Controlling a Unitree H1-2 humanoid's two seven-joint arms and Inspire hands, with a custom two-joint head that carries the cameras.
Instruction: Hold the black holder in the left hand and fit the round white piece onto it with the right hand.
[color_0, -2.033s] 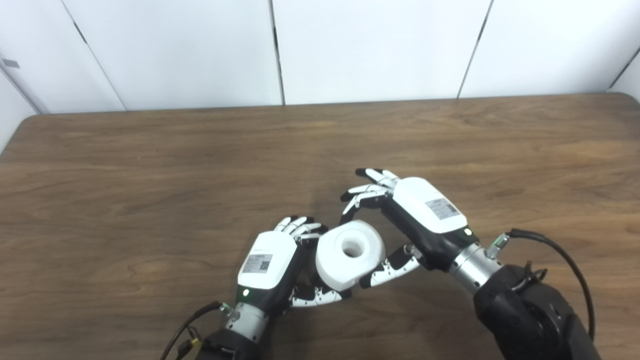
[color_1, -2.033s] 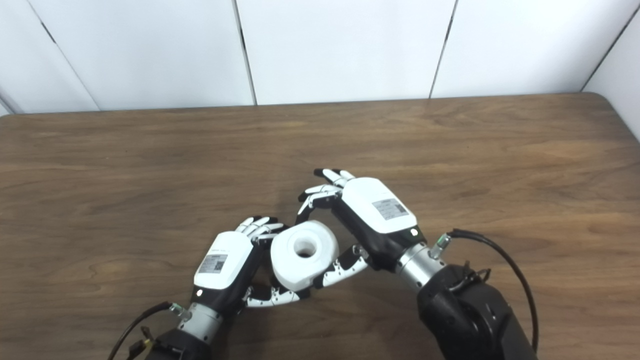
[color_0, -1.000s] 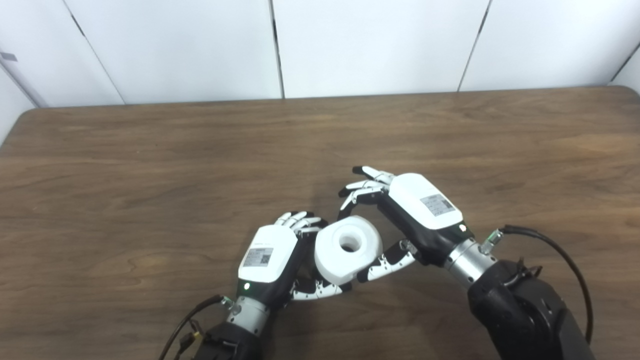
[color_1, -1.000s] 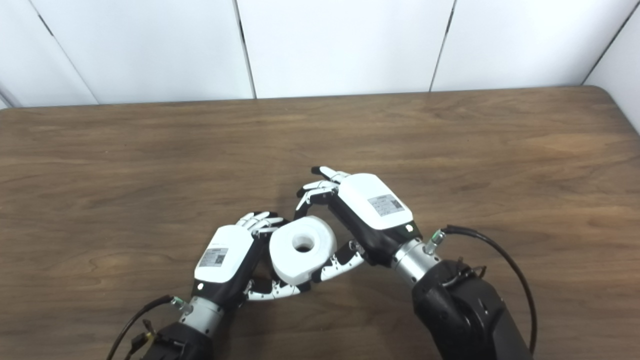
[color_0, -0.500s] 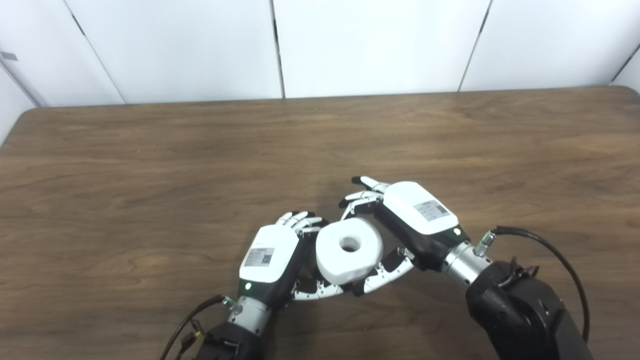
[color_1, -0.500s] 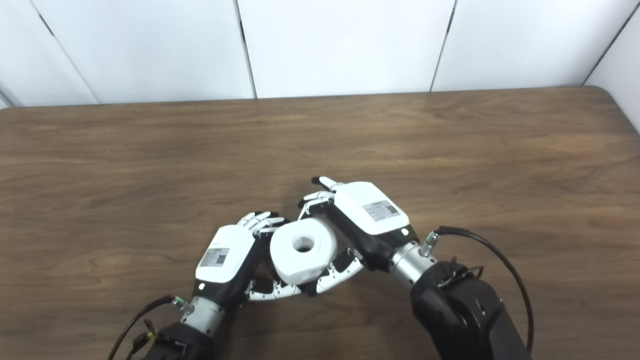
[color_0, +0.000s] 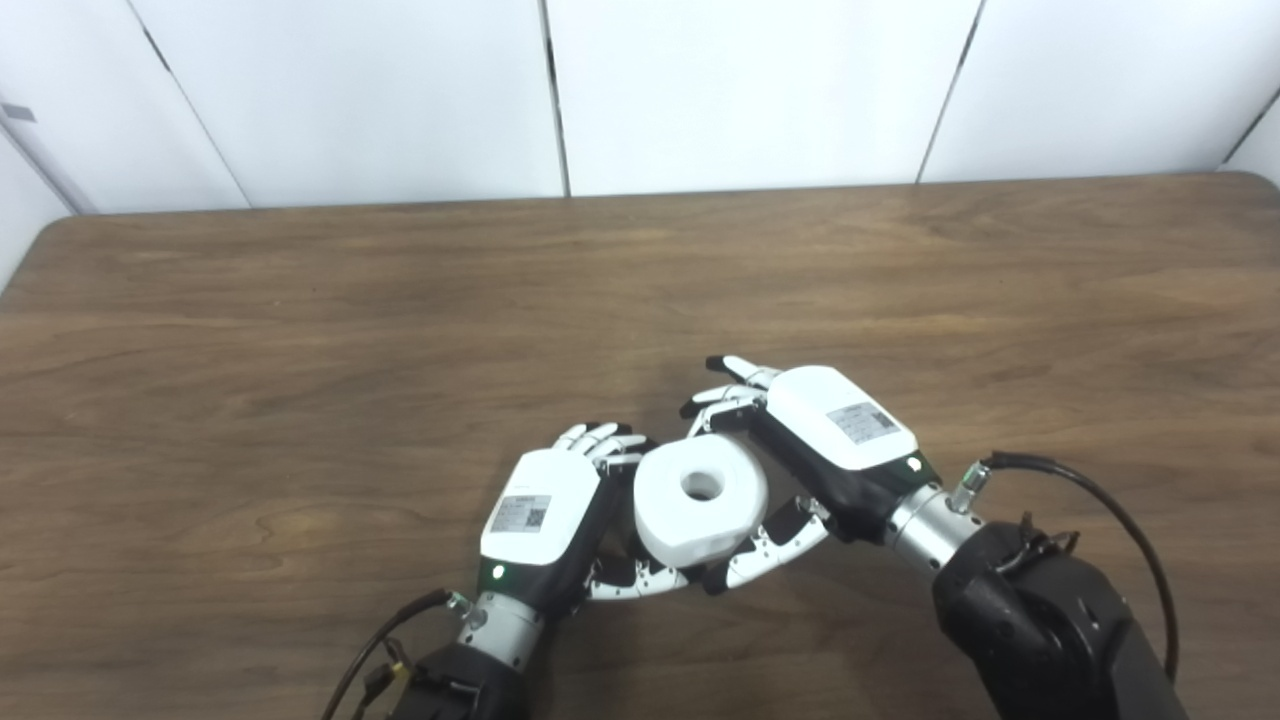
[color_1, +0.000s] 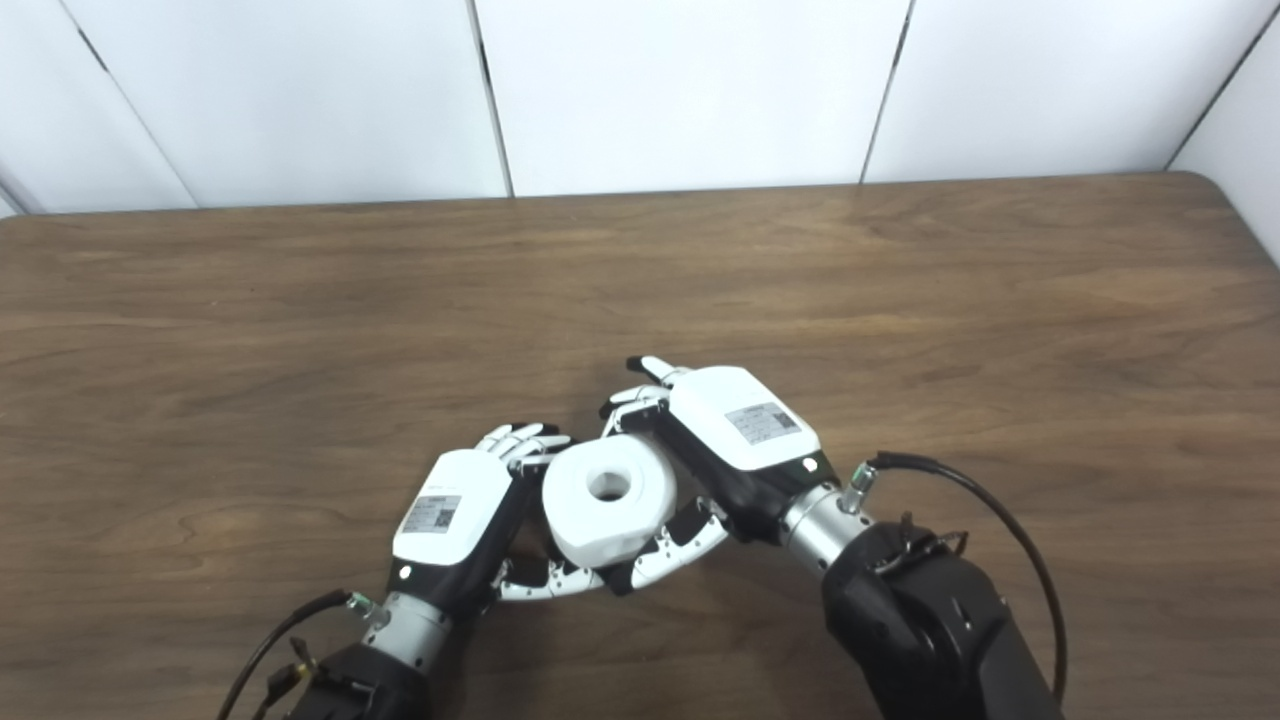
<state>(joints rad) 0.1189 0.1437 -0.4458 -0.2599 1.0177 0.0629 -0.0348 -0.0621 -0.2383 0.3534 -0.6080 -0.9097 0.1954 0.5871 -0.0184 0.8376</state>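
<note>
Left eye view: a brown wood-grain table (color_0: 300, 330) fills most of the frame, w/ white wall panels (color_0: 740, 90) along the top. Both arms enter from the bottom edge and meet just below centre. The round white piece (color_0: 700, 498), a thick ring w/ a centre hole facing up, sits between the two hands. The left hand (color_0: 540, 520) is at the ring's 9 o'clock, white back plate facing up, fingers curled round the ring's far-left rim and thumb reaching under its 6 o'clock edge; it looks closed around whatever sits beneath the ring. The black holder is hidden under the ring and inside that hand, so can't tell how it sits. The right hand (color_0: 830, 440) is at the ring's 3 o'clock, fingers hooked over the rim at approx. 12 to 1 o'clock and thumb pressing in at approx. 5 o'clock, so it grips the ring. The two thumbs nearly meet below the ring. A black cable (color_0: 1110, 510) loops off the right wrist.

Right eye view: same scene, shifted a little left. Ring (color_1: 608, 496) again sits between left hand (color_1: 450, 525) at 9 o'clock and right hand (color_1: 740, 435) at 3 o'clock, both wrapped close to it. Holder not visible here either.
</note>
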